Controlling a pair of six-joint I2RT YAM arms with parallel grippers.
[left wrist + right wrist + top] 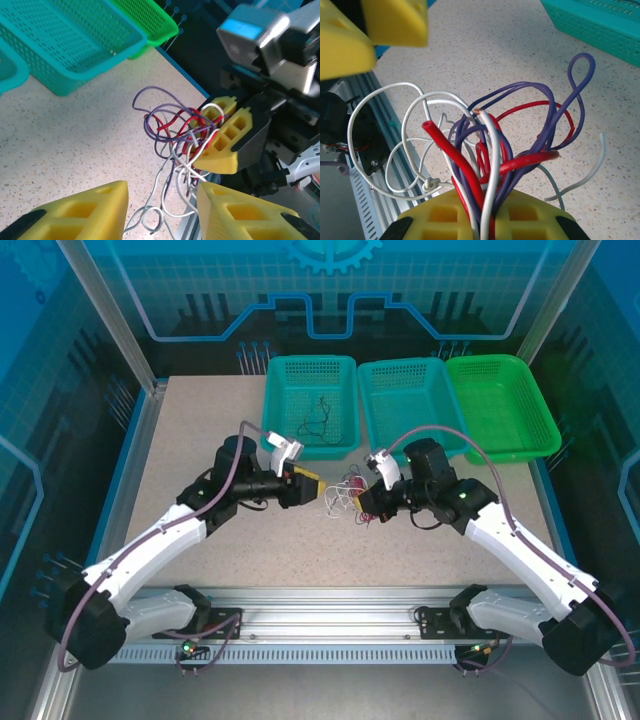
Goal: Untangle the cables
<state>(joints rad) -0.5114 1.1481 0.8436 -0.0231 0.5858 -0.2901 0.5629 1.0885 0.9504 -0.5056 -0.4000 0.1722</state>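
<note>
Teal baskets (338, 390) stand behind the cables (345, 493), clamped in the right pincer (487, 212); left pincer (162, 200) half-open alongside.

The left arm (160, 540) and right arm (520, 540) reach forward and bend inward, wrists high, grippers tip to tip. The left gripper (316, 489) has its yellow fingers (75, 215) apart. The right gripper (362, 508) is pinched tight on cables (525, 161).

You have a speckled beige tabletop (190, 420) carrying, side by side at its far edge, a left teal perforated plastic basket (290, 380), a middle teal basket (410, 405) and a green basket (500, 405).
</note>
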